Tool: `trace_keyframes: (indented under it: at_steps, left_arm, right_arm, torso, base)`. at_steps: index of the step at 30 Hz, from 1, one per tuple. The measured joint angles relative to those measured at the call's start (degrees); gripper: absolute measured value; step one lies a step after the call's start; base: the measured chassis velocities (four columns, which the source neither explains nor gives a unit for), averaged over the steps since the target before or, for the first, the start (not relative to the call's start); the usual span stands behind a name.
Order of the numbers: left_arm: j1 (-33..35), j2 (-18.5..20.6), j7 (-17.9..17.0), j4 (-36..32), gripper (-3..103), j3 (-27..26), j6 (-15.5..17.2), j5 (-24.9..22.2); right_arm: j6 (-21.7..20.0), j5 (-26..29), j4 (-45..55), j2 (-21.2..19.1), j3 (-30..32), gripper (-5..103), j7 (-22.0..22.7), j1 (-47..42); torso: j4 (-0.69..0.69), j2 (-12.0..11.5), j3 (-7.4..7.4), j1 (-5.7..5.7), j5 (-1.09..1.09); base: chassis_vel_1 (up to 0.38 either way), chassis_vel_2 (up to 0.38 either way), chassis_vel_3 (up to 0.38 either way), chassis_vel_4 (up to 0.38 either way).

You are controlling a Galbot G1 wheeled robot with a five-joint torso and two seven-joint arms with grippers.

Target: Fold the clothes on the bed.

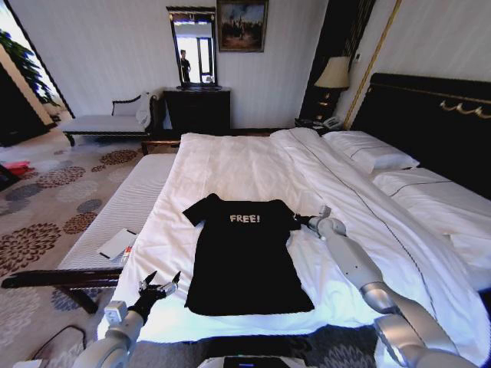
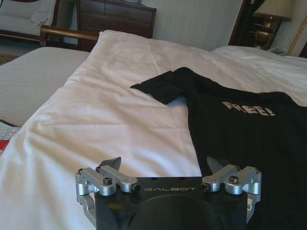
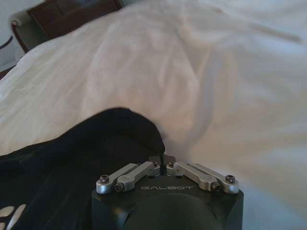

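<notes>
The black short-sleeved T-shirt with white "FREE!" lettering [image 1: 247, 257] lies flat on the white-sheeted double bed [image 1: 230, 165], its sleeve at 3 o'clock pinched by the clenched right gripper [image 1: 307, 221], probably for folding inward, while the released left gripper [image 1: 159, 285] waits at 8 o'clock.

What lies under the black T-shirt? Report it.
The T-shirt lies flat on the bed's white duvet; the duvet beneath it is covered. The right tool is closed on its sleeve edge.

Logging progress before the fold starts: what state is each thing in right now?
Black short-sleeved T-shirt: spread flat, unfolded, "FREE!" facing up.
Large white-sheeted bed: made, duvet smooth.
Left gripper: jaws open, beside the shirt's hem corner.
Right gripper: jaws shut on the T-shirt's sleeve edge.
</notes>
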Motion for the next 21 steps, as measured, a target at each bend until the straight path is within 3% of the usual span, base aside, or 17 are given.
trace_keyframes:
  at_steps: [3, 7, 10, 21]
  left_arm:
    - [0.11, -0.06, -0.01, 0.00, 100, -0.18, -0.01, -0.02]
    - [0.28, -0.11, 0.02, -0.15, 100, -0.64, -0.07, -0.25]
    - [0.38, -0.16, 0.04, -0.29, 100, -0.86, -0.10, -0.40]
    - [1.19, -0.51, 0.62, -0.50, 100, -1.75, -0.39, -0.46]
  right_arm:
    - [2.94, -2.16, 0.00, -0.28, -0.86, 1, -0.78, 0.56]
    - [9.91, -7.74, -1.28, -0.19, -3.00, 1, -3.01, 2.15]
    - [12.08, -9.42, -1.74, 0.14, -3.70, 1, -3.74, 2.61]
    - [13.89, -13.72, -3.82, 0.13, -4.36, 1, -4.17, 1.99]
  torso:
    - [-0.02, 0.00, 0.00, 0.00, 0.00]
    - [0.00, 0.00, 0.00, 0.00, -0.01]
    - [-0.01, 0.00, 0.00, 0.00, -0.02]
    - [-0.01, 0.00, 0.00, 0.00, 0.00]
  base:
    - [0.000, 0.000, 0.000, 0.000]
    - [0.000, 0.000, 0.000, 0.000]
    - [0.000, 0.000, 0.000, 0.000]
    - [0.000, 0.000, 0.000, 0.000]
